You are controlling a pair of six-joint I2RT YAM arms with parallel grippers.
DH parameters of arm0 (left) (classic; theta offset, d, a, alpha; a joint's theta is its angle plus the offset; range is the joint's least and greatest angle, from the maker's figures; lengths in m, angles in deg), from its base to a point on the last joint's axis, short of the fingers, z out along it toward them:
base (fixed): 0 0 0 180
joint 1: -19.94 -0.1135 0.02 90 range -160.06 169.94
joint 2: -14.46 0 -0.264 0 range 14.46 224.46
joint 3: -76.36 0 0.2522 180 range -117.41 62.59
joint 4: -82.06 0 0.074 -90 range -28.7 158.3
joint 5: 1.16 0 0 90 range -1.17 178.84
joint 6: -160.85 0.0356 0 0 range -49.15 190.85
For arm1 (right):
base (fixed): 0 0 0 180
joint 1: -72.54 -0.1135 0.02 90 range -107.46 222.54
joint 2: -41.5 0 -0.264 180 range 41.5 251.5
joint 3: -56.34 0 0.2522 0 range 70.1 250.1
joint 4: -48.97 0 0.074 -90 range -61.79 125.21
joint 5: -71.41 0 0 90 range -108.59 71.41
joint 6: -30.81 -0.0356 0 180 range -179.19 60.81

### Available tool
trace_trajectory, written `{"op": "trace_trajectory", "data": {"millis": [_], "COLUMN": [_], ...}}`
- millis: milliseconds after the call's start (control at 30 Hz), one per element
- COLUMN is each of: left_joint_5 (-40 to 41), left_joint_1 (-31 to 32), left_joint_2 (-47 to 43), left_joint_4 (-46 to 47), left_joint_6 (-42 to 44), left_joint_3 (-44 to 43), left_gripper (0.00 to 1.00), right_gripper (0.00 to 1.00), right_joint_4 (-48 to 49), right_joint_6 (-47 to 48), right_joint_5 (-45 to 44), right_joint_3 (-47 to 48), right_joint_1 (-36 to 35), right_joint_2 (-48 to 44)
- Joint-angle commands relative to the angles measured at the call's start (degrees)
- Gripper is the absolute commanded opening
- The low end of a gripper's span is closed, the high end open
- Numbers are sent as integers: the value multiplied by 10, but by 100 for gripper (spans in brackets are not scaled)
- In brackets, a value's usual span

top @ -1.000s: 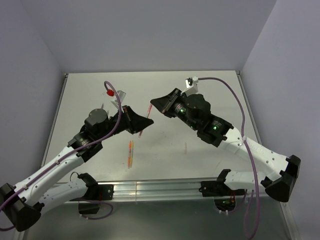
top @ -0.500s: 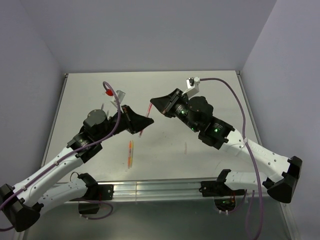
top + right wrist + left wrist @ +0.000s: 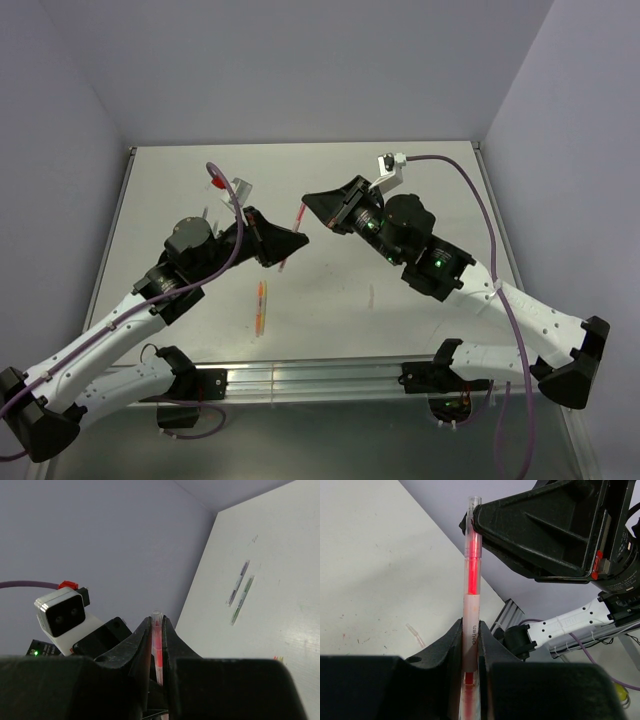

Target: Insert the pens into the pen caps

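Top external: orange pen (image 3: 261, 305) on table (image 3: 400, 180).

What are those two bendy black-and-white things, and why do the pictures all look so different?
They are two robot arms, a left arm and a right arm, fixed to the near edge of a table. Each ends in a two-fingered tool for pinching things. The big picture comes from a camera up high behind the arms, so you see both at once. The other two come from little cameras on the wrists, looking along each arm's own fingers. The left tool and the right tool are both pinching the same red pen, one at each end, up in the air. On the table lies an orange and yellow pen. The right wrist camera also shows a greyish pen and a green pen lying side by side.
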Motion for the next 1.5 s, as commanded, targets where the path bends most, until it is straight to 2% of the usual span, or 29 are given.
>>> {"op": "trace_trajectory", "data": {"millis": [0,1467], "left_joint_5": [85,116], "left_joint_1": [-14,-14], "left_joint_2": [14,45], "left_joint_4": [49,31], "left_joint_6": [12,53], "left_joint_3": [-31,-97], "left_gripper": [0,0], "right_gripper": [0,0], "right_joint_4": [0,-45], "right_joint_6": [1,32], "right_joint_5": [96,69], "right_joint_3": [-5,-23], "right_joint_1": [-47,-112], "right_joint_2": [-21,-38]}}
